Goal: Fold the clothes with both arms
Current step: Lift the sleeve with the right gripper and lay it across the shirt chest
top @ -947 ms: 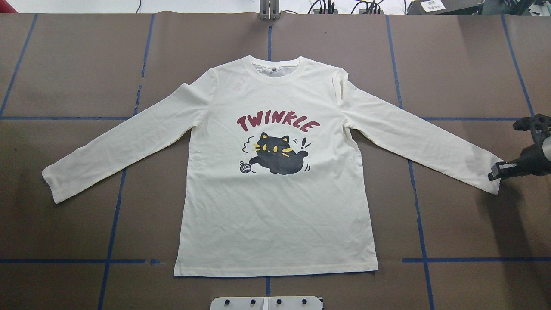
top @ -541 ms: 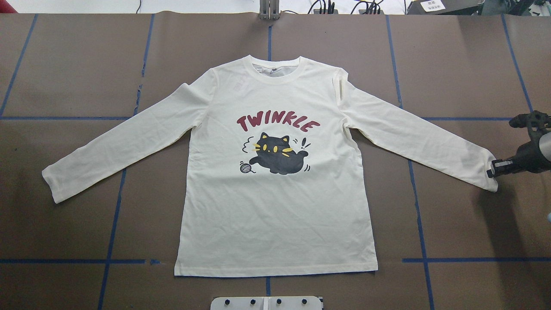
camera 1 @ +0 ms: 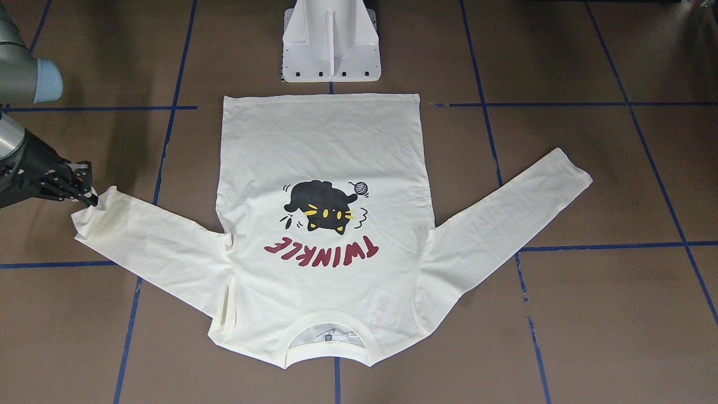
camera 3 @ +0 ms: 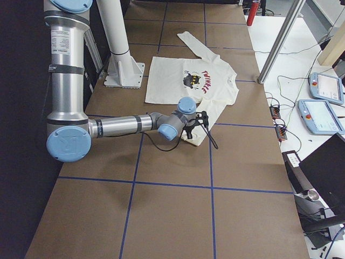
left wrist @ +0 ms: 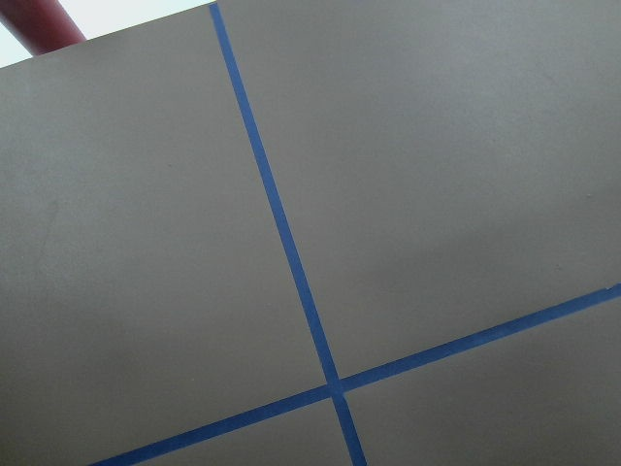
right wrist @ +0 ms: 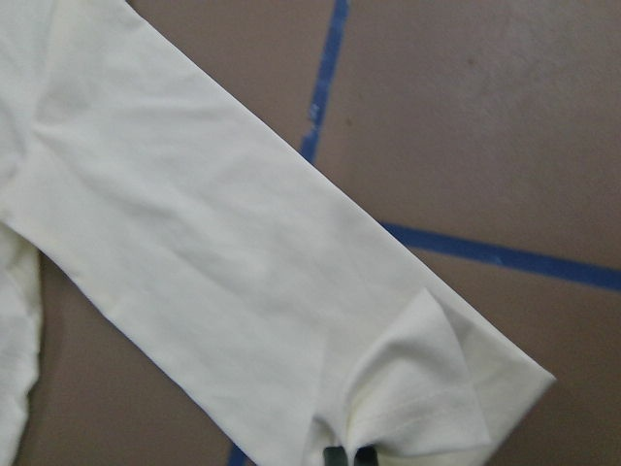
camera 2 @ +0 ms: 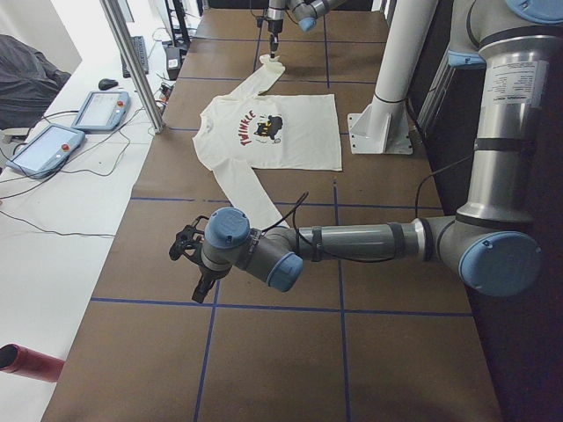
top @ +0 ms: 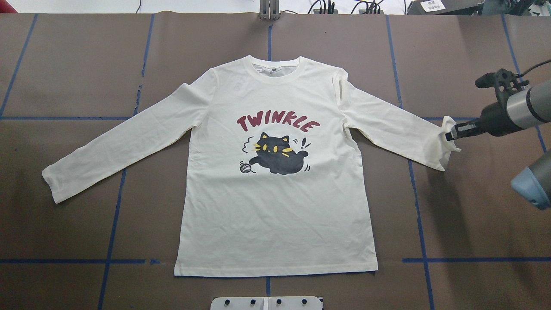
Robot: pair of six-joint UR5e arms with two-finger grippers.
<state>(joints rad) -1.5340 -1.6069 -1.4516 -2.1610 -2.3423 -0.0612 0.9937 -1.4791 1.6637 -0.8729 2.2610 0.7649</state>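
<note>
Front-facing view: the right gripper (camera 1: 88, 195) is clenched on the cuff (camera 1: 95, 216) of the T-shirt (camera 1: 320, 146), whose body lies flat, print up, well to its side.

Overhead view: the cuff hangs crumpled and raised at the gripper.

Left side view: the left gripper (camera 2: 202, 286) hovers above bare table (camera 2: 264, 352), well apart from the nearest sleeve. Whether it is parted or closed cannot be told.

Right wrist view: the fingertips (right wrist: 335, 456) pinch the folded cuff hem.

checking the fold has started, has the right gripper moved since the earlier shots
Yes. Overhead, the right gripper has gone up and left with the cuff, from well below the horizontal tape line to just under it.
</note>
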